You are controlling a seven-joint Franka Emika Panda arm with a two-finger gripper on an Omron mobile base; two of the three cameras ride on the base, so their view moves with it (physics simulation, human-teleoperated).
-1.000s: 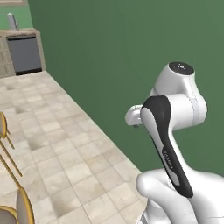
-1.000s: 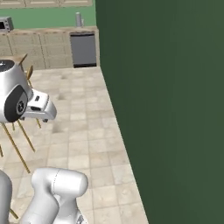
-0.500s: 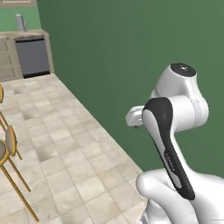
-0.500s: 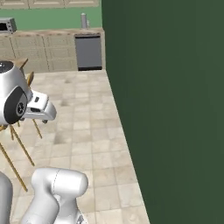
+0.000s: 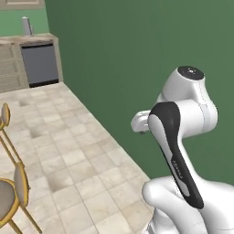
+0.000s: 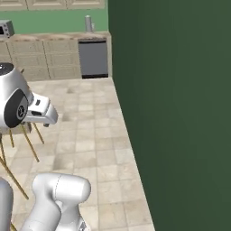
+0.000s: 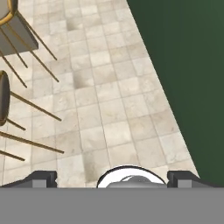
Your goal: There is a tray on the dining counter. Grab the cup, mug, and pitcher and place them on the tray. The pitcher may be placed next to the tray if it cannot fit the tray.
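Note:
The tray, the cup, the mug and the pitcher are all out of view; only a bit of the dining counter's base shows behind the stools on the left. My gripper point(image 7: 113, 179) is open: its two dark fingertips point(image 7: 43, 178) stand far apart with nothing between them, pointing down at a beige tiled floor point(image 7: 109, 109). The arm is folded up close to the base, with the hand point(image 5: 139, 123) held in front of a dark green wall point(image 5: 137, 55). From the other side the hand point(image 6: 41, 110) hangs over the floor.
The green wall point(image 6: 180, 113) runs along the right side, close by. Gold-legged stools point(image 5: 9, 201) point(image 7: 4, 96) stand on the left. Cream cabinets with a dark dishwasher point(image 6: 93, 58) and a microwave point(image 6: 5, 28) line the far end.
The whole picture has shifted in both base views, so the base has moved: the dishwasher and far cabinets slid rightward and the stools changed place. The arm's pose and the open gripper are unchanged.

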